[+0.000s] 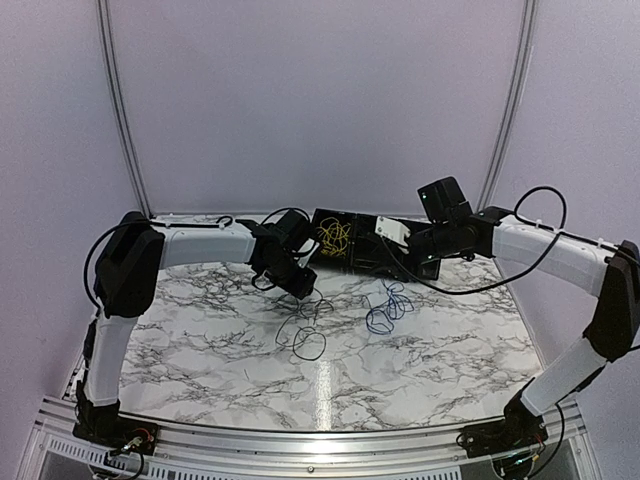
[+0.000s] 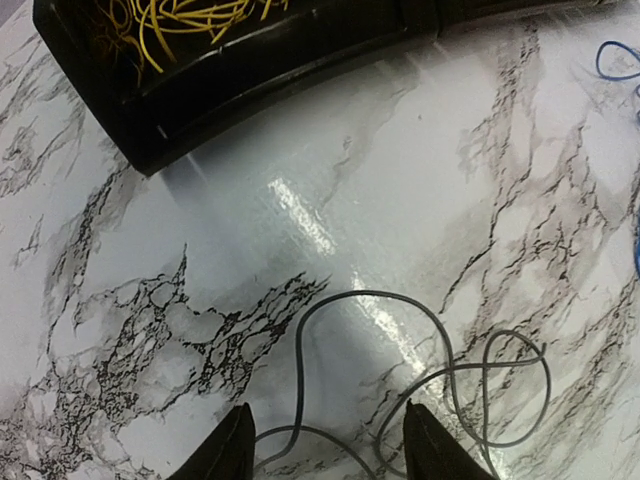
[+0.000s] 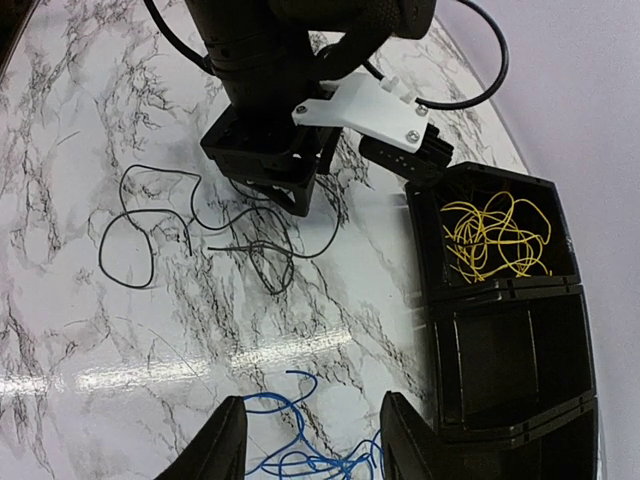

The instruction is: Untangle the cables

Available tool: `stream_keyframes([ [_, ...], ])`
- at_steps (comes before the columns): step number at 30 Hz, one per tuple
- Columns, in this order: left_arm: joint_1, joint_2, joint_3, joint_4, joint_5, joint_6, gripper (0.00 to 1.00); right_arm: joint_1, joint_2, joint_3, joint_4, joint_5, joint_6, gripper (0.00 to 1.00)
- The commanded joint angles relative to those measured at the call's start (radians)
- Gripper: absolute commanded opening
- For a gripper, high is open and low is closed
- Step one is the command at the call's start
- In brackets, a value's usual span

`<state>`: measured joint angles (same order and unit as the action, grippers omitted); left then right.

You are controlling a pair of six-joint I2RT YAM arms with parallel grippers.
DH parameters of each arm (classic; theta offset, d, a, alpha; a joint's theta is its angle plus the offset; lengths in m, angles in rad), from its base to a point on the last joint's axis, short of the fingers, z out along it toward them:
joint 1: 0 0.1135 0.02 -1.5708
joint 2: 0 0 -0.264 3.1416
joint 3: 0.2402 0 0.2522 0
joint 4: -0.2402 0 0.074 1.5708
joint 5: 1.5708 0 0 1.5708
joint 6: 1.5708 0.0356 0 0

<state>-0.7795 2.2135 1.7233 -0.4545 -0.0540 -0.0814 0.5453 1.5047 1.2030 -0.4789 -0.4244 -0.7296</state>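
Left gripper point(image 2: 330, 452): jaws partly apart, holding nothing, low over the worktop point(image 1: 200, 370). The black cable point(image 2: 375, 293) lies flat in loose loops right under me. One strand runs between my fingertips, and I can't tell if either finger touches it.

Right gripper point(image 3: 312, 445): jaws partly apart, holding nothing, above the blue cable point(image 3: 300, 462). Blue strands show between my fingers, lying slack on the worktop.

The black and blue cables are near each other mid-worktop, black on the left, blue on the right. They're apart with no crossing.

The yellow cable point(image 3: 495, 235) is bunched in the end compartment of the black bin point(image 3: 510, 290), on my left arm's side. The bin sits at the far edge of the worktop, and the blue cable is just in front of it.
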Motion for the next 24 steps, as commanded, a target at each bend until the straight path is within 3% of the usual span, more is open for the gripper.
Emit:
stream_keyframes([
  [1,0.0,0.054,0.066,-0.069,-0.029,0.061,0.41,-0.009,-0.016,-0.008,0.021,0.009,0.007,0.46],
  [4,0.002,0.053,0.078,-0.067,-0.026,0.055,0.13,-0.009,-0.009,-0.005,0.02,0.006,0.007,0.46],
  [8,-0.001,-0.067,-0.006,0.029,0.014,0.064,0.0,-0.009,0.002,0.013,0.019,-0.011,0.018,0.45],
  [15,-0.015,-0.389,-0.245,0.286,0.264,0.057,0.0,-0.007,0.058,0.12,0.0,-0.112,0.061,0.52],
  [24,-0.086,-0.497,-0.288,0.323,0.289,0.043,0.0,0.033,0.146,0.229,0.021,-0.175,0.16,0.71],
])
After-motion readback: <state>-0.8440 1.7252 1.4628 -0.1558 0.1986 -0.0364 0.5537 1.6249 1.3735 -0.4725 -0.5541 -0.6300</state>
